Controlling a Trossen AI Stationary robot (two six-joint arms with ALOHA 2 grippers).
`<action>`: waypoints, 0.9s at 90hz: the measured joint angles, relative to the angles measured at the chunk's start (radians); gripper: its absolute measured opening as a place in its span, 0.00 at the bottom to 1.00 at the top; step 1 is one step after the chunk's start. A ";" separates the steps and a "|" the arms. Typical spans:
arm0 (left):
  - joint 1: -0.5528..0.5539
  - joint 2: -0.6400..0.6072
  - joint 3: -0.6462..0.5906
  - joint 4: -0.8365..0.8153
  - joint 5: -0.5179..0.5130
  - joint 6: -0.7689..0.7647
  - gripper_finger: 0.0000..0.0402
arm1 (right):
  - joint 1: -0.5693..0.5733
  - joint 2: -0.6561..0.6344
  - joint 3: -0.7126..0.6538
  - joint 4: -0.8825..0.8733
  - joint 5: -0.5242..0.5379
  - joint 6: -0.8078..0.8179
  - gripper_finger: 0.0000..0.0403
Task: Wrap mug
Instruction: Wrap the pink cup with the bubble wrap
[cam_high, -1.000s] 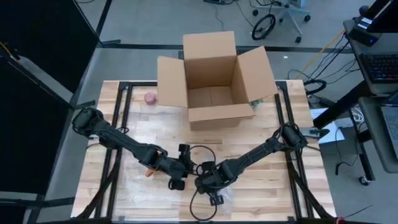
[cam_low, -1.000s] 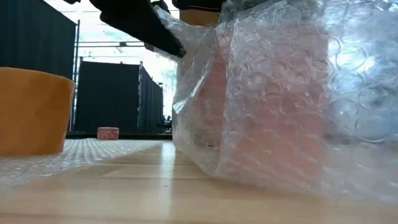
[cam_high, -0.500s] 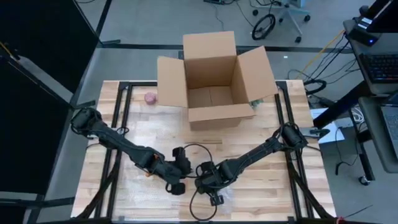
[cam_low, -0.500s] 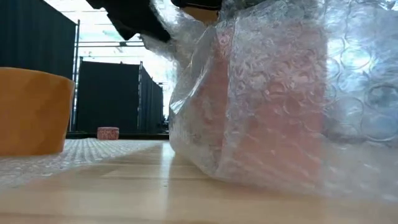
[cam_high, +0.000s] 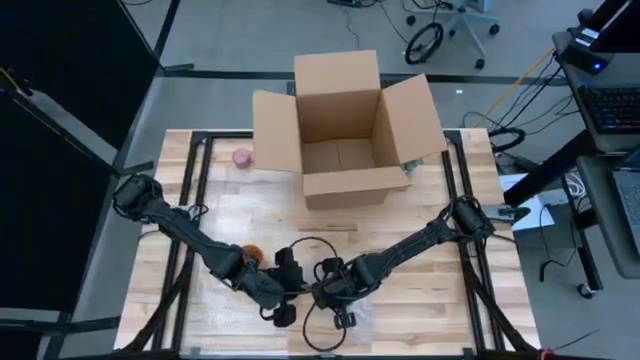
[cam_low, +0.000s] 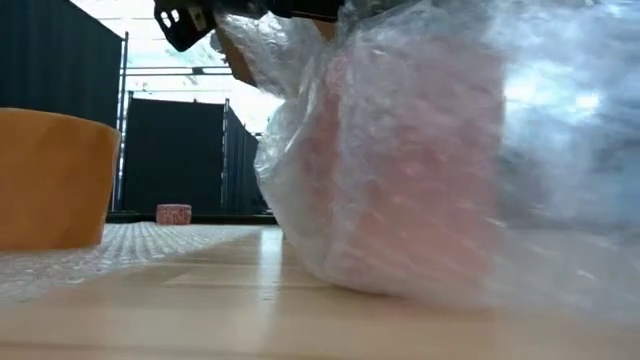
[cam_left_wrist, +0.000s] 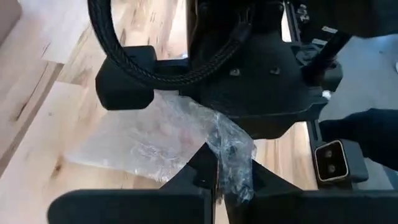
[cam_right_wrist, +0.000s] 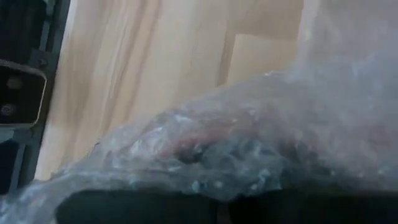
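We see the mug (cam_low: 410, 170), swathed in bubble wrap (cam_left_wrist: 155, 140), near the table's (cam_high: 420, 330) front edge; our left gripper (cam_left_wrist: 214, 180) pinches the wrap, while we cannot tell our right gripper's (cam_high: 322, 292) state.

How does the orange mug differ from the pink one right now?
The orange mug stands bare, while the pink mug is swathed in bubble wrap. The orange mug stands clear to the side; the pink mug sits under both end effectors. Both rest on the wooden table.
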 joint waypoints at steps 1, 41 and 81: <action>0.000 0.000 0.000 0.000 0.000 0.000 0.00 | 0.000 0.000 0.000 0.000 0.000 0.001 0.00; -0.005 0.096 -0.001 0.126 0.039 0.057 0.00 | -0.021 -0.001 0.001 0.016 -0.005 0.039 0.00; -0.009 0.161 -0.002 0.250 -0.056 0.111 0.00 | -0.019 -0.002 0.000 0.020 0.004 0.018 0.00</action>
